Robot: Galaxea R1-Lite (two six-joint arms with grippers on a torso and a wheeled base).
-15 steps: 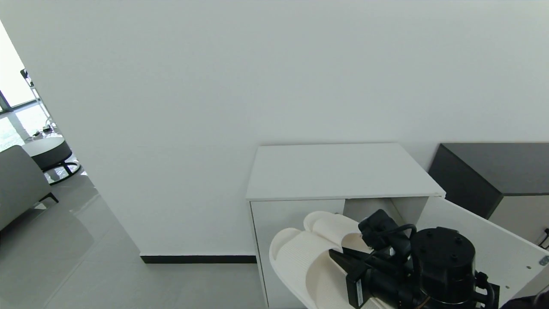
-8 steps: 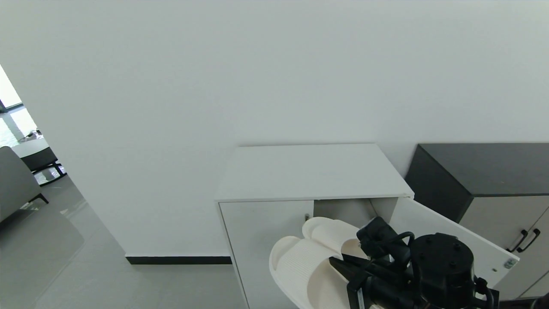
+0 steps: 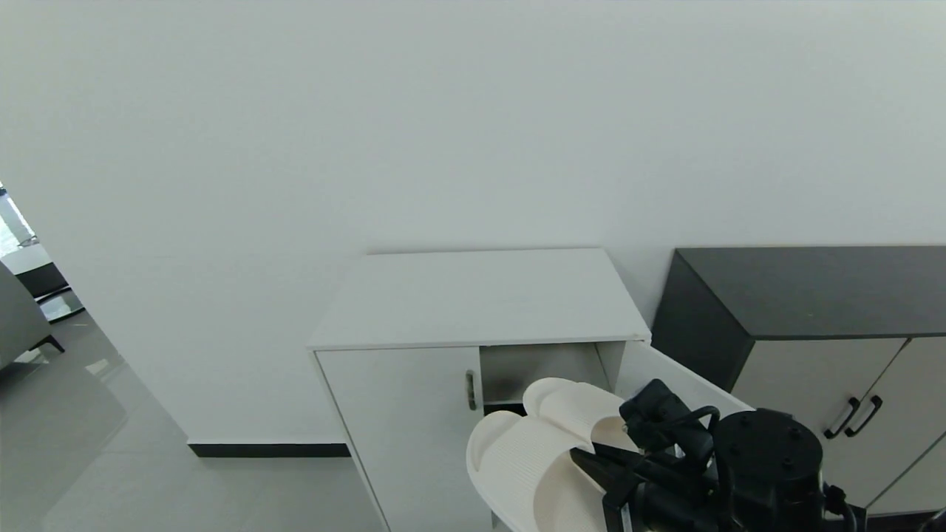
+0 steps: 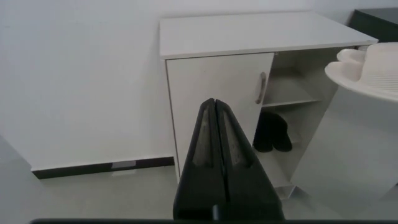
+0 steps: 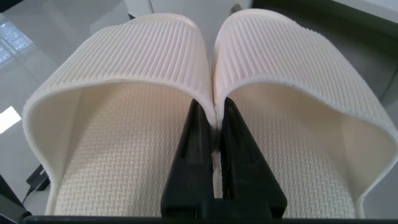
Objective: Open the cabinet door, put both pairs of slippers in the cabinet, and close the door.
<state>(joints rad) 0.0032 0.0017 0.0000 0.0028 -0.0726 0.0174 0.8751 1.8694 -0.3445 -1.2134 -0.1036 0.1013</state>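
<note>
Right arm: my right gripper [image 5: 211,118] held low before white cabinet [image 3: 473,295], fingers narrowed onto adjoining inner edges of cream slippers [image 3: 528,451]. Pair carried side by side, toes toward cabinet opening. Slippers outside cabinet, in front of opening; right door [image 3: 669,375] swung open, left door [image 3: 399,414] closed.
Left arm: my left gripper [image 4: 215,109] held back from cabinet, aimed at left door, fingers pressed together, nothing between them.
Dark pair [image 4: 272,132] on cabinet floor under shelf [image 4: 286,101]. Dark sideboard [image 3: 813,288] beside cabinet.
</note>
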